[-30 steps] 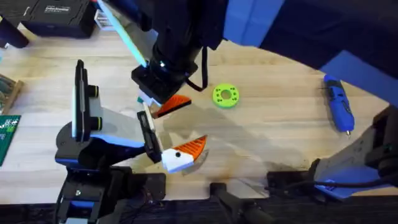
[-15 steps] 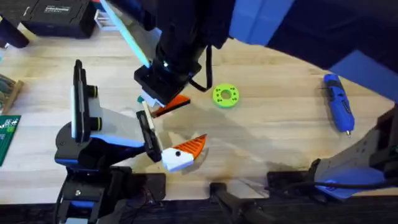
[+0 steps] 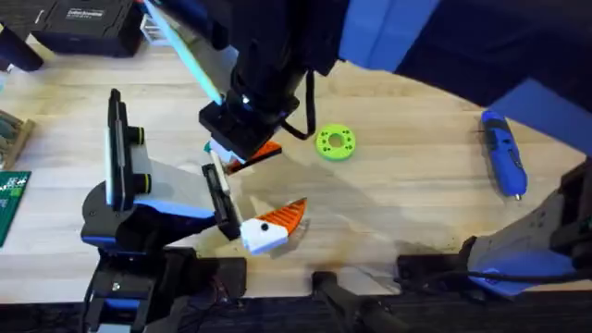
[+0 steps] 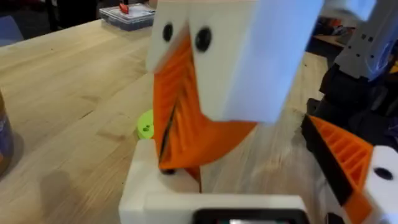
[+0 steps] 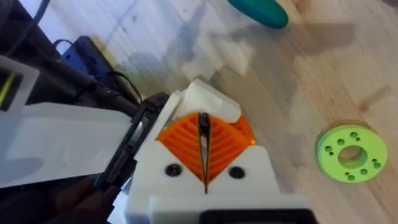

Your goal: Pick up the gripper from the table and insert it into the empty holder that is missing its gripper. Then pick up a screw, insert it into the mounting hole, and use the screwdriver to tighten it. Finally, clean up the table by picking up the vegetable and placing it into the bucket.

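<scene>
Lying well apart: screwdriver (image 3: 504, 166), right gripper (image 3: 242, 157).

The table (image 3: 416, 185) is showing pale wood with a fine grain, smooth and faintly sheened. The screwdriver (image 3: 502, 164) is looking like glossy blue plastic — its tip is reading as bare metal. The right gripper (image 5: 204, 163) is wearing ribbed orange pads (image 5: 224, 140) on matt white plastic.
</scene>
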You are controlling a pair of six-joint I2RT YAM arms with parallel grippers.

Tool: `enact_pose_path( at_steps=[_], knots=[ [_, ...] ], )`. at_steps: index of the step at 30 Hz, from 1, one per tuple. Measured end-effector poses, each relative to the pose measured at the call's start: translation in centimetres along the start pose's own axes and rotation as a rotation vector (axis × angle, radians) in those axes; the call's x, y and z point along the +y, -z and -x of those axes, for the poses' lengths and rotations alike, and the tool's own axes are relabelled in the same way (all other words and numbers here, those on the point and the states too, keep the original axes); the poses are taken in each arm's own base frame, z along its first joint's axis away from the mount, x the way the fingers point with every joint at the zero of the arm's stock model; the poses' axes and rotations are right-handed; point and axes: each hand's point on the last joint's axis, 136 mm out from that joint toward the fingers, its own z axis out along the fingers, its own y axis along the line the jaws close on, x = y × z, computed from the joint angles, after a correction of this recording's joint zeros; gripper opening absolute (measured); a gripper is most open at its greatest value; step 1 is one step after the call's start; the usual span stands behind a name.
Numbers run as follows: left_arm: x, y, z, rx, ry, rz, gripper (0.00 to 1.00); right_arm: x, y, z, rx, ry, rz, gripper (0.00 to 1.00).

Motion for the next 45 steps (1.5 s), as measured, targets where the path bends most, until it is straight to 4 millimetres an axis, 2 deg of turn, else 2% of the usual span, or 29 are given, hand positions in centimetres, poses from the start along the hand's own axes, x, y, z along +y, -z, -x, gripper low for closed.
enact_pose_path(
  at_steps=[21, 23, 24, 25, 27, 28, 33, 37, 41, 45],
  knots=[
    [0.4, 0.0, 0.1, -0.004, -0.016, 0.024, 0.985, 0.1, -0.1, 0.4, -0.021, 0.021, -0.029, 0.029],
    [0.5, 0.0, 0.1, -0.005, -0.016, 0.028, 0.985, 0.1, -0.1, 0.4, -0.021, 0.027, -0.028, 0.209],
    [0.5, 0.0, 0.1, -0.005, -0.016, 0.029, 0.985, 0.1, -0.1, 0.4, -0.021, 0.024, -0.027, 0.255],
    [0.6, 0.0, 0.2, -0.006, -0.018, 0.033, 0.985, -0.1, -0.1, 0.4, -0.023, 0.025, -0.043, 0.614],
    [0.7, 0.1, 0.2, -0.007, -0.017, 0.039, 0.985, -1.2, 0.0, 0.5, -0.026, 0.011, -0.077, 0.902],
    [0.7, 0.1, 0.2, -0.007, -0.019, 0.041, 0.985, -1.6, 0.2, 0.6, -0.031, 0.005, -0.086, 0.964],
    [0.7, 0.1, 0.2, -0.008, -0.028, 0.043, 0.985, -1.5, 0.8, 0.5, -0.042, 0.0, -0.074, 0.994],
    [0.7, 0.1, 0.2, -0.007, -0.03, 0.043, 0.985, -1.8, 2.5, 0.6, -0.079, -0.021, -0.056, 0.994],
    [0.7, 0.1, 0.2, -0.008, -0.031, 0.043, 0.985, -3.8, 5.5, 0.2, -0.123, -0.083, -0.066, 0.994],
    [0.7, 0.1, 0.2, -0.008, -0.031, 0.043, 0.985, -5.9, 8.3, -1.3, -0.136, -0.152, -0.09, 0.994]
  ],
)
